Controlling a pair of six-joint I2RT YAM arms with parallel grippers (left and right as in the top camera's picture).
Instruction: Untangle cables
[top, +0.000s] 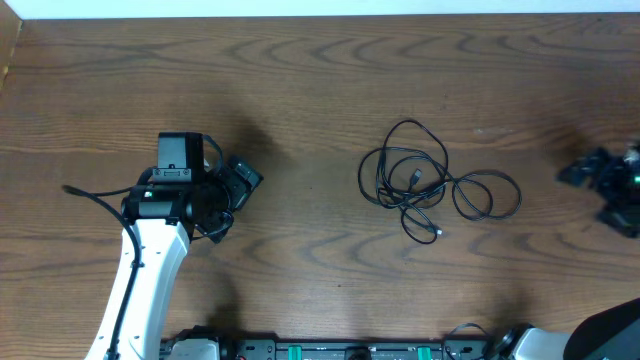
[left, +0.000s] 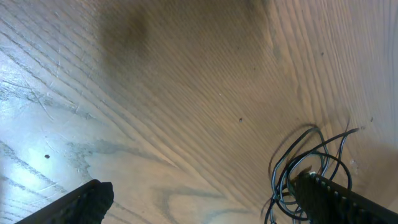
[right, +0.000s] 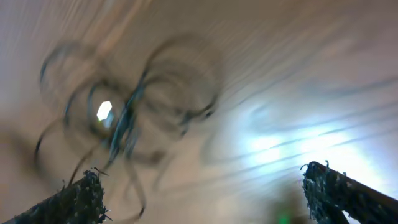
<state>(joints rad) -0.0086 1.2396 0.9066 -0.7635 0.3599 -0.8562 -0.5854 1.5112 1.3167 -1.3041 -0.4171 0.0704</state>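
Left fingers (left: 329, 196) spread wide, holding nothing, parked well left of mess. Right fingers (right: 339, 190) same deal, wide and empty, over by right edge. Cables (top: 435, 180) mid-counter (top: 320, 90), nearer right arm: thin black loops, bunched. Guessing light, floppy, snag-prone. Best hold probably loose outer loop or plug end, not knot.

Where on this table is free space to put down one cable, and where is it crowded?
Bare wood lies between the left gripper and the cables, and along the far edge of the table. Crowded only at the cables' loops; the gap to the right gripper is narrower.
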